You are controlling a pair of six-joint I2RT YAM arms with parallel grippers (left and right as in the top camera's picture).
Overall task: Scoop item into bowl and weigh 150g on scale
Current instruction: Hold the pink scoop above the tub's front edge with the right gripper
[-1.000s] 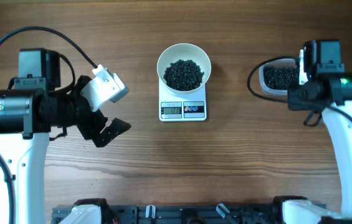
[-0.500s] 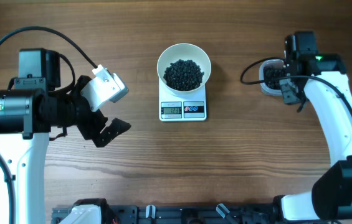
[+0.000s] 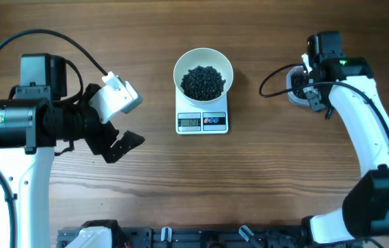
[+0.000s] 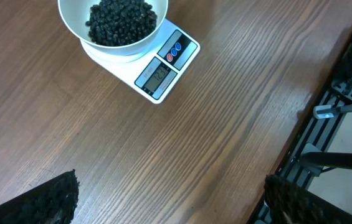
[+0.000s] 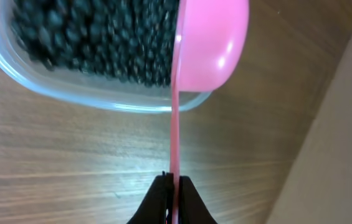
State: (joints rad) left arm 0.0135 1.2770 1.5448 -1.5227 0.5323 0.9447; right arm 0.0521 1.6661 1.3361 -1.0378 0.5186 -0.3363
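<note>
Right end effector (image 5: 173, 186) clamped shut on the thin handle of the pink scoop (image 5: 210, 43). Handle runs toward 12 o'clock in the wrist view. Cup sits at the 3 o'clock end of the clear tub (image 5: 101, 102), turned on its side, overlapping the rim. No beads visible on the cup face shown. Tub holds plenty of black beads (image 5: 88, 37).

Left end effector (image 4: 166, 199) wide open, holding nothing, parked at the 9 o'clock side of the bench (image 3: 263, 179), well apart from everything.

White bowl (image 3: 215, 54) sits on the scale (image 3: 202, 121) at bench centre, part filled with beads. Tub is at 3 o'clock from it. Display faces 6 o'clock, digits too small to read.

Step in hand, as I judge it: another dip into the tub.
- Roll the cup level before digging, or beads slide off.
- Push toward 9 o'clock through the deep part, not along the rim. The tub looks light and may skid.
- Take a small load, since the bowl already holds a good heap and overshoot is the risk.
- Lift clear of the tub wall, carry level, and pour slowly over the bowl centre.
</note>
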